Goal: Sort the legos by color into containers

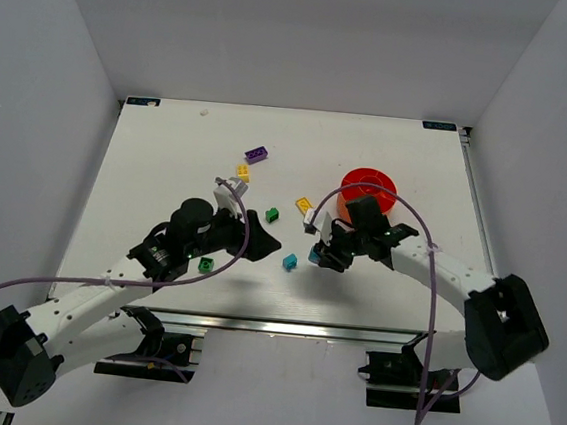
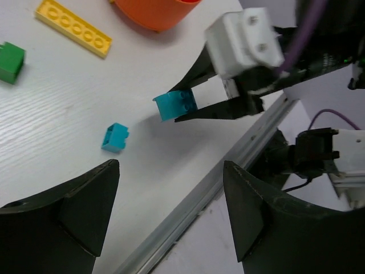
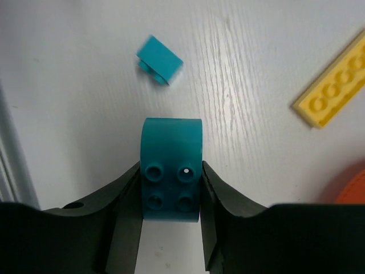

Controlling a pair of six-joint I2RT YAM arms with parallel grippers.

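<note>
My right gripper (image 3: 171, 166) is shut on a teal lego (image 3: 171, 188), with its fingers (image 3: 128, 197) pressing both sides, low at the table. From above that gripper (image 1: 318, 253) sits just in front of the orange-red bowl (image 1: 368, 191). A second teal lego (image 3: 159, 60) lies loose just ahead, also seen in the top view (image 1: 290, 262). My left gripper (image 2: 171, 165) is open and empty, to the left of the loose teal lego (image 2: 115, 137) and the held one (image 2: 175, 105). Green legos (image 1: 272, 213) (image 1: 205, 263), yellow ones (image 1: 304, 205) (image 1: 243, 173) and a purple one (image 1: 257, 154) lie scattered.
A long yellow plate (image 2: 73, 27) and a green brick (image 2: 11, 61) lie near the bowl's wall (image 2: 157, 11). The table's metal front edge (image 2: 217, 182) runs close under my left gripper. White walls enclose the table on three sides.
</note>
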